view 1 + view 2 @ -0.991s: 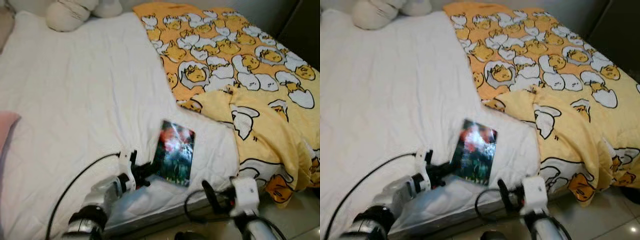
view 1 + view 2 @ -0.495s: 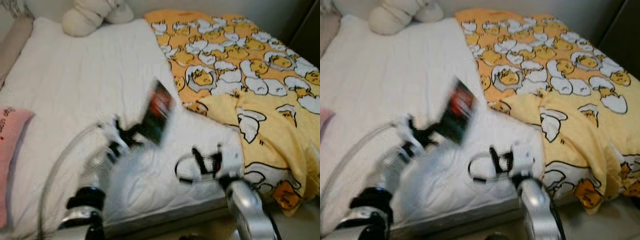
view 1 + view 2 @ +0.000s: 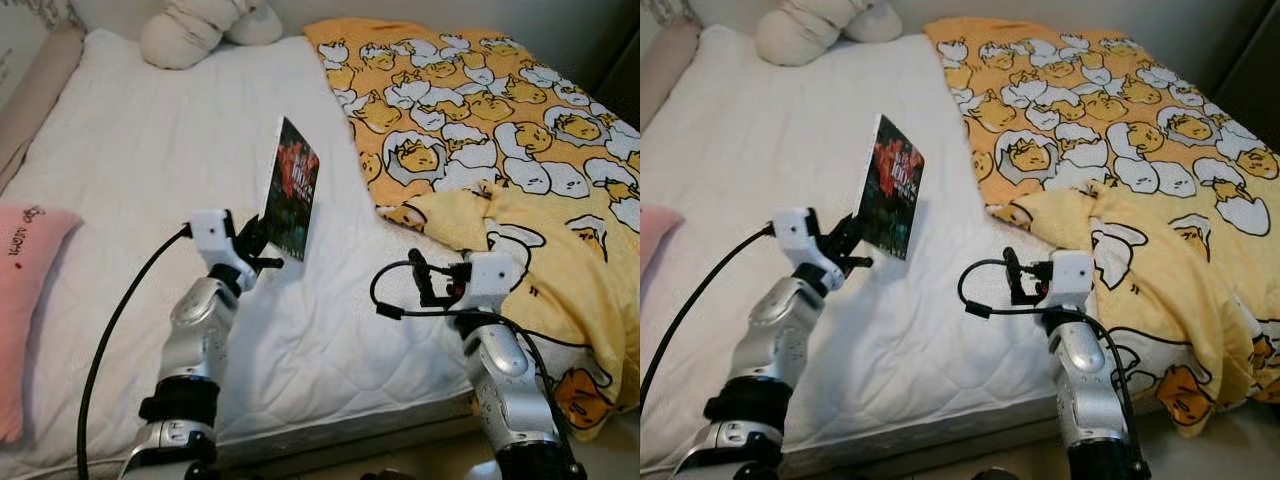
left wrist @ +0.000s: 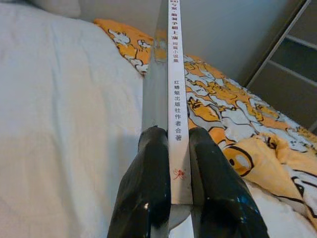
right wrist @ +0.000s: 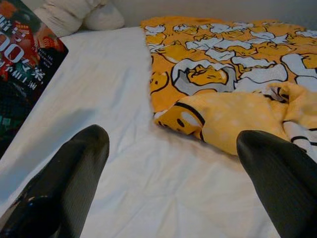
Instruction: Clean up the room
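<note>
- We see the left gripper point(image 3: 262, 250) pinching the lower edge of a book point(image 3: 291, 189), which stands upright in the air above the white mattress point(image 3: 130, 180), well apart from its near edge.
- Our right gripper point(image 3: 1012, 277) hovers with fingers spread wide and nothing between them, just beside the folded edge of the yellow duck-print blanket point(image 3: 1110, 130).
- A pink pillow point(image 3: 25, 290) lies at the bed's left edge; cream cushions point(image 3: 200, 25) sit at the far end.
- In the left wrist view the fingers point(image 4: 146, 193) flank the book's white spine, printed with Chinese characters; in the right wrist view its dark red cover faces us.
</note>
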